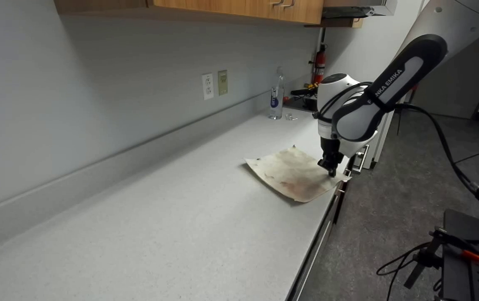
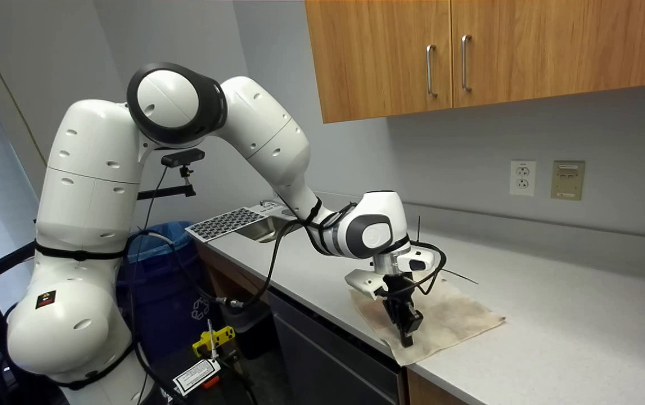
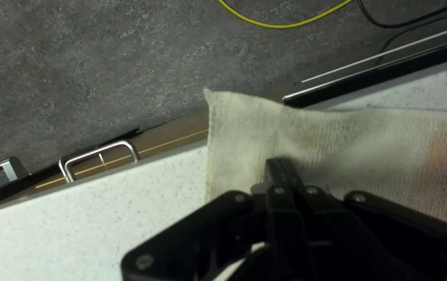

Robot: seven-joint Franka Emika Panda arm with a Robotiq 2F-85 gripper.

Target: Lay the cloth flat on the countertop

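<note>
A beige cloth with brownish stains [image 1: 285,171] lies spread on the white countertop [image 1: 160,217] near its front edge. One corner of the cloth hangs out past the edge, as the wrist view [image 3: 243,128] shows. The cloth's left and near borders lift slightly off the counter in an exterior view. It also shows in the other exterior picture [image 2: 457,320], partly hidden behind the gripper. My gripper [image 3: 284,168] points down at the cloth close to that corner, its two fingers together. The fingertips are at or just above the cloth; no cloth shows pinched between them.
A clear plastic bottle [image 1: 277,98] stands at the back by the wall. Drawer handles [image 3: 98,152] stick out below the counter's front edge. A wooden cabinet [image 2: 502,50] hangs above. A sink [image 2: 263,228] lies at the counter's far end.
</note>
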